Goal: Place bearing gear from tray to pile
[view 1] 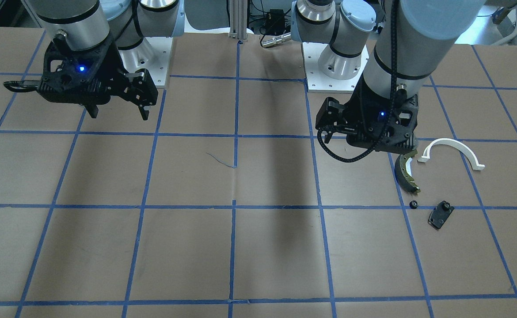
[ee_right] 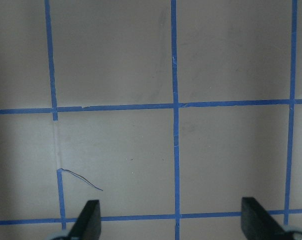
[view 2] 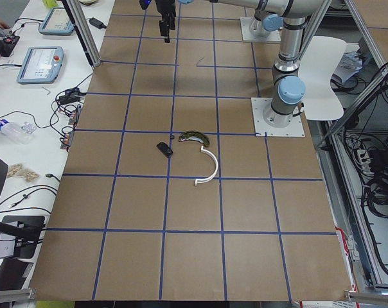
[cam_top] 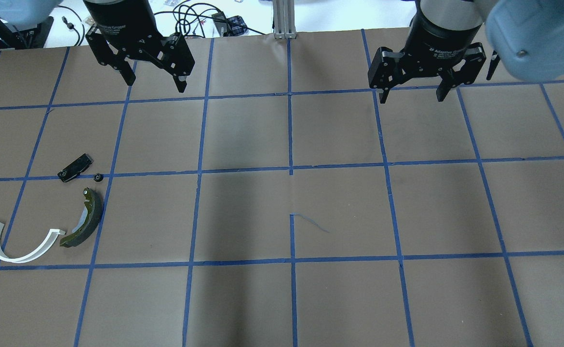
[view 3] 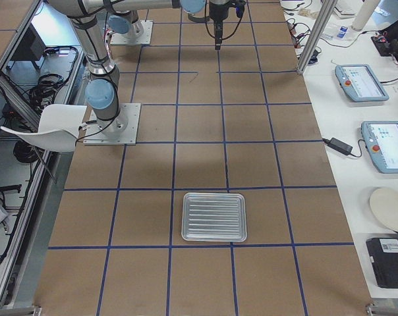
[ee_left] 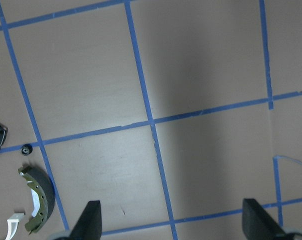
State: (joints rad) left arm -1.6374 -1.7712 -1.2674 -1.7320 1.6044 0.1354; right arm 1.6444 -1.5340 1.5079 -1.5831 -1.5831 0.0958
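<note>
While left pincer and right pincer gape, bearing gear — beside pile.

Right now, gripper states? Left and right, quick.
Left gripper: open, holding nothing.
Right gripper: open, holding nothing.

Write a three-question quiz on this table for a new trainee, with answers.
1. True or false: nothing lies on the tray.
2. The bearing gear lies nearest to: A) the black plate; B) the white arc; C) the tray.
3. Fill in: the left gripper and the right gripper both have their jaws ____.

Key: 1 true; 2 A; 3 open.
</note>
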